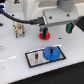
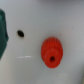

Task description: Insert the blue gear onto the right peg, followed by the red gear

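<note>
We see the white tabletop (image 1: 12, 55) filling most of the exterior view, with the white robot arm (image 1: 47, 9) across the upper half. In the lower centre lies the white rectangular black-rimmed base plate (image 1: 36, 58). The flat round bright-blue plastic gear (image 1: 51, 53) sits on its right part, and a thin dark peg (image 1: 38, 56) stands on its left part. The gripper (image 1: 45, 32) hangs directly above the small round red plastic gear (image 1: 44, 35) (image 2: 52, 51) at frame centre; its jaws stand open.
</note>
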Available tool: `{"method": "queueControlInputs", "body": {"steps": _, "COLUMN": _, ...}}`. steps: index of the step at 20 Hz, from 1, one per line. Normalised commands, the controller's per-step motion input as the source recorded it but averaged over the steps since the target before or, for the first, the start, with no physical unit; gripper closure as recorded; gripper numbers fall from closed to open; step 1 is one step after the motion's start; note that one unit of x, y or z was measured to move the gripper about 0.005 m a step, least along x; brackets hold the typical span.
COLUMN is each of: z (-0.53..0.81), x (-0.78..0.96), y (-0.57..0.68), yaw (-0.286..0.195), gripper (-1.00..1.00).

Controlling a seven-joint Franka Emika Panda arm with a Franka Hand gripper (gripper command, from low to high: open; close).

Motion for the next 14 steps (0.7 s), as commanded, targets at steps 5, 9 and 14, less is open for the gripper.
{"method": "queueControlInputs", "body": {"steps": 5, "z": -0.31, "x": -0.46, "y": 0.04, "yaw": 0.0, "gripper": -1.0}}
{"method": "queueControlInputs", "body": {"steps": 9, "z": -0.37, "x": -0.35, "y": 0.04, "yaw": 0.0, "gripper": -1.0}}
{"method": "queueControlInputs", "body": {"steps": 14, "z": -0.37, "x": -0.42, "y": 0.0, "yaw": 0.0, "gripper": -1.0}}
